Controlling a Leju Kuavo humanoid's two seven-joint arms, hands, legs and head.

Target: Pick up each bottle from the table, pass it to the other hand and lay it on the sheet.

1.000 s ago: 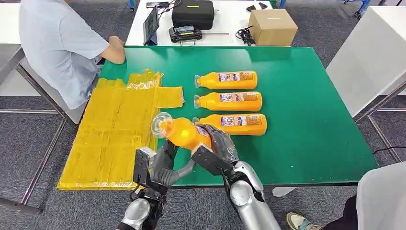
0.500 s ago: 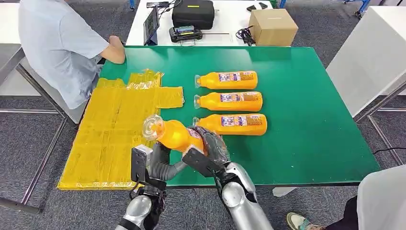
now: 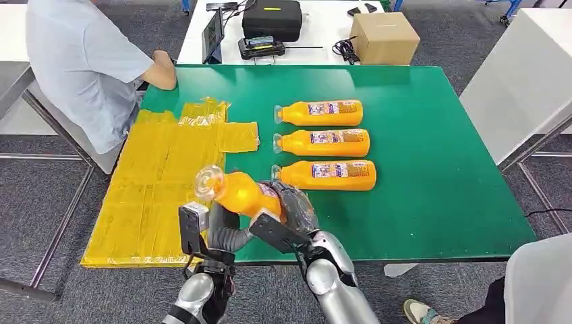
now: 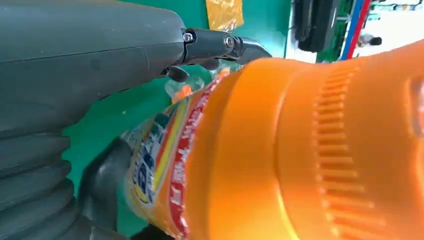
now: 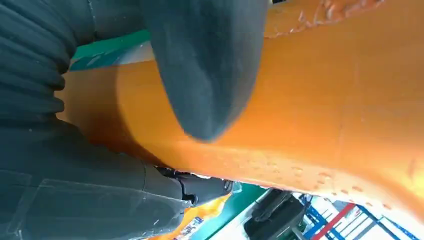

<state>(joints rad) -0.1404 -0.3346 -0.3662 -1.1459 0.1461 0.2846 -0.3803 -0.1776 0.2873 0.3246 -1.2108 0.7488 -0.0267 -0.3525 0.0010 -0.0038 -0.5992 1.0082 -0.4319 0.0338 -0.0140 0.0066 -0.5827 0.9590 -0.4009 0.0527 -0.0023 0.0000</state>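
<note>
Orange bottle [image 3: 244,193], clear cap, tilted, right hand only

held bottle [image 3: 239,192] half hidden at its base end by the right hand [image 3: 291,206]; label text blurred in the left wrist view. left hand [image 3: 219,226] in view below the bottle's neck, still open. seated person [image 3: 81,64] at ten o'clock cut off by the top edge. another person [image 3: 536,283] at four o'clock cropped by the corner. labels on the three lying bottles [image 3: 324,142] too small to read.
</note>
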